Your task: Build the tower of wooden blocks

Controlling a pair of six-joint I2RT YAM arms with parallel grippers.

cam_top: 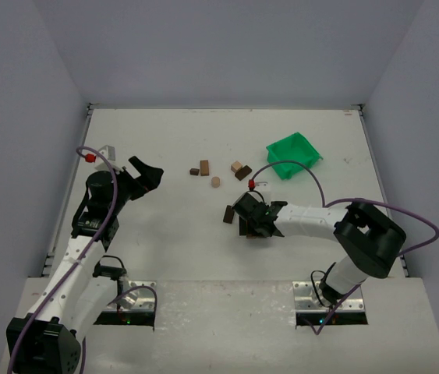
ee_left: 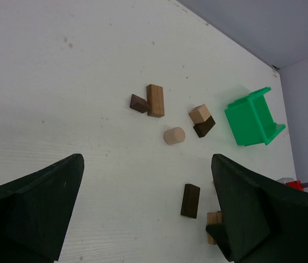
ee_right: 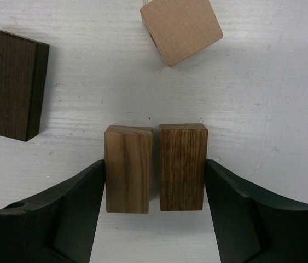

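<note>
Wood blocks [ee_right: 128, 170] between right pincer [ee_right: 155, 189] fingers

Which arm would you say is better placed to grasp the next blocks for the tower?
Right. The right hand has a finger on either side of a tan block and a dark block lying side by side. The left hand hangs open, well away from them.

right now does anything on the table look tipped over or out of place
The green bin at the far right looks upright, not tipped onto its side. The wooden blocks lie scattered in the middle, some touching in pairs, with no tower yet. Nothing looks broken or spilled.
</note>
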